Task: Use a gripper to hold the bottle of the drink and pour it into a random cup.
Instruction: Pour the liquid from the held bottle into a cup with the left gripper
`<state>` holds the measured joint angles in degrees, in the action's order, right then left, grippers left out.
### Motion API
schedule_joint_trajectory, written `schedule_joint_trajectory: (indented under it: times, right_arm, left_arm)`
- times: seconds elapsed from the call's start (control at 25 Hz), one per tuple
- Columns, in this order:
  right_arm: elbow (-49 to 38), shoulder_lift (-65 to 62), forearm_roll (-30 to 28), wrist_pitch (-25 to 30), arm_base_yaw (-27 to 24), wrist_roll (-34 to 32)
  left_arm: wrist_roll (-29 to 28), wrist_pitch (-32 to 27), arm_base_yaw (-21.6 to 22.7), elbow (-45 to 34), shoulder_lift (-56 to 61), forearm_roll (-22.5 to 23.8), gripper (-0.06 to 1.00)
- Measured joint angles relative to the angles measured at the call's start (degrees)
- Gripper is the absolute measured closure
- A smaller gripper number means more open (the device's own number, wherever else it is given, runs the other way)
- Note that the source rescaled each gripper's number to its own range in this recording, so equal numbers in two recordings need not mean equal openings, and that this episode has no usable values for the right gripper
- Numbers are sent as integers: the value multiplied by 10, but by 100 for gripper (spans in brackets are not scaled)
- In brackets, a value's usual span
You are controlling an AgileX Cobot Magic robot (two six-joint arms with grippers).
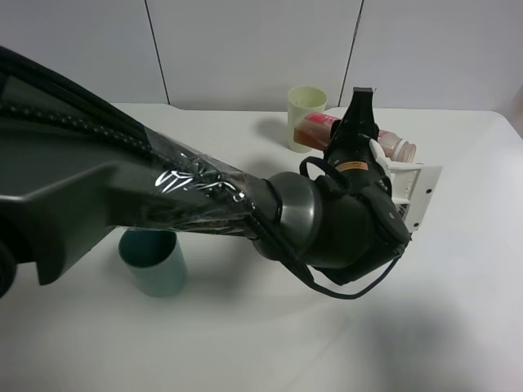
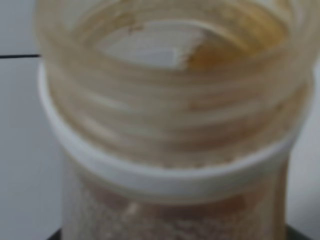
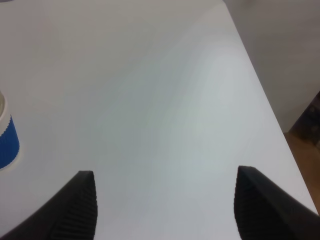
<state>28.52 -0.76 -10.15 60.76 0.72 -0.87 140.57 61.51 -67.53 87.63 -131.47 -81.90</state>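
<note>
My left gripper (image 1: 396, 171), a black claw on the big black arm, is shut on the bottle (image 1: 319, 128) and holds it tipped on its side above the table, neck (image 1: 402, 149) pointing right. In the left wrist view the open bottle neck (image 2: 170, 125) fills the frame, with brownish drink (image 2: 210, 56) pooled inside the mouth. The blue and white cup (image 3: 7, 137) shows only at the edge of the right wrist view; in the high view it is hidden behind the arm. My right gripper (image 3: 167, 210) is open and empty over bare table.
A tall pale green cup (image 1: 306, 108) stands just behind the bottle's base. A dark teal cup (image 1: 153, 263) stands at the front left, partly under the arm. The white table (image 1: 458, 310) ends at the right, with floor (image 3: 305, 130) beyond.
</note>
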Motion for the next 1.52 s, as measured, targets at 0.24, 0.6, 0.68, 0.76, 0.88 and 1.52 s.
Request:
schedule_joint_trajectory:
  times: [0.24, 0.6, 0.68, 0.76, 0.88, 1.52]
  right_arm:
    - [0, 0, 0, 0, 0, 0]
    - [0, 0, 0, 0, 0, 0]
    - [0, 0, 0, 0, 0, 0]
    - [0, 0, 0, 0, 0, 0]
    - [0, 0, 0, 0, 0, 0]
    - [0, 0, 0, 0, 0, 0]
  left_arm:
    - [0, 0, 13, 0, 0, 17, 94]
    - [0, -1, 20, 0, 0, 23, 94]
    - [0, -1, 20, 0, 0, 24, 94]
    - [0, -1, 20, 0, -1, 26, 94]
    - [0, -1, 22, 0, -4, 35, 94]
    - [-35, 8, 23, 0, -5, 52, 94]
